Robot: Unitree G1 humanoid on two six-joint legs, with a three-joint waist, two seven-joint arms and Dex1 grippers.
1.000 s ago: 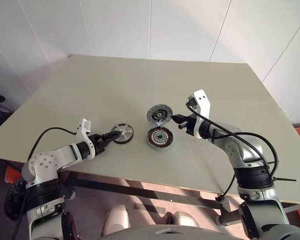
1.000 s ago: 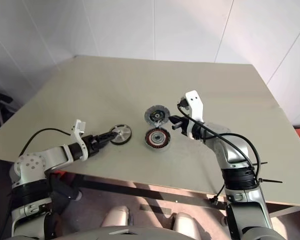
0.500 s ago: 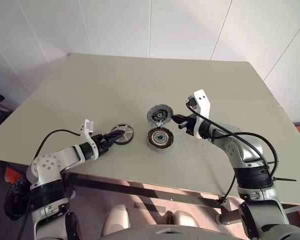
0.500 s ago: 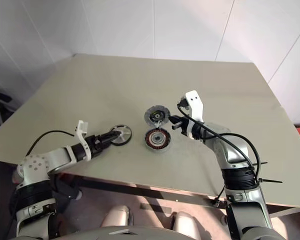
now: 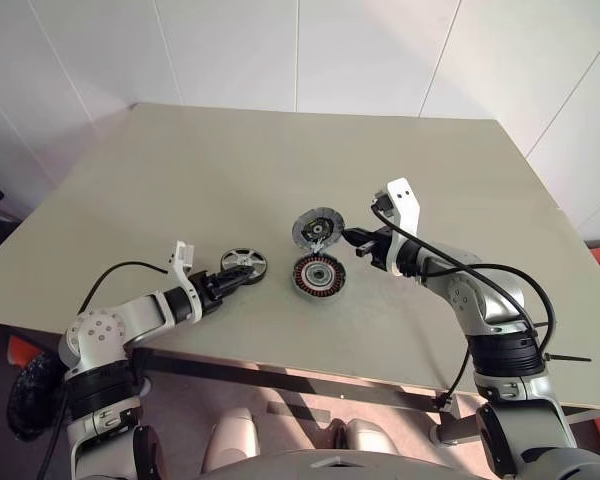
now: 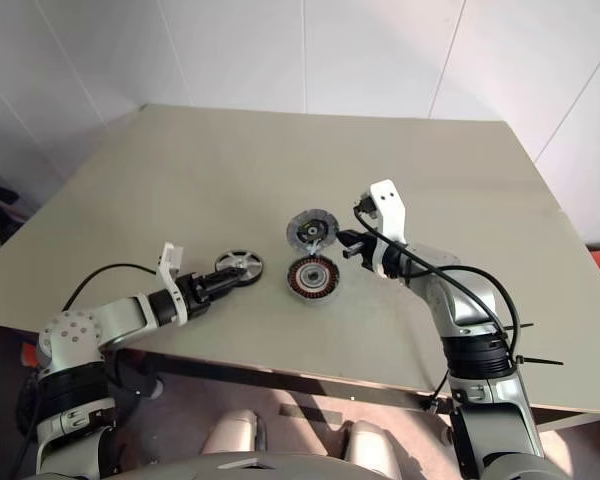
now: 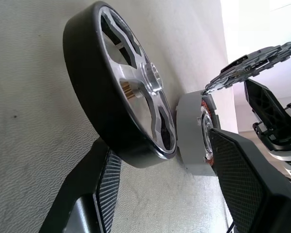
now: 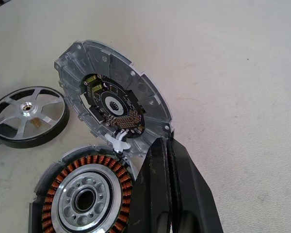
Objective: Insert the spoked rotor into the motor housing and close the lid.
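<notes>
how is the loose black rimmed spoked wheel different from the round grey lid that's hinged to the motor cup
The black-rimmed, silver-spoked rotor wheel lies flat on the table; the ribbed grey metal lid stands tilted open above the copper-wound grey housing cup. The wheel is loose and see-through between spokes; the lid is joined to the cup and solid, with a dark centre. Both are round discs.

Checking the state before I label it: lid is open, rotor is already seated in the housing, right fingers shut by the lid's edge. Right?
One thing is wrong: the rotor isn't seated. The right wrist view shows it lying on the table beside the housing, whose copper winding is bare. The lid is open, and the right fingers are shut by its edge.
</notes>
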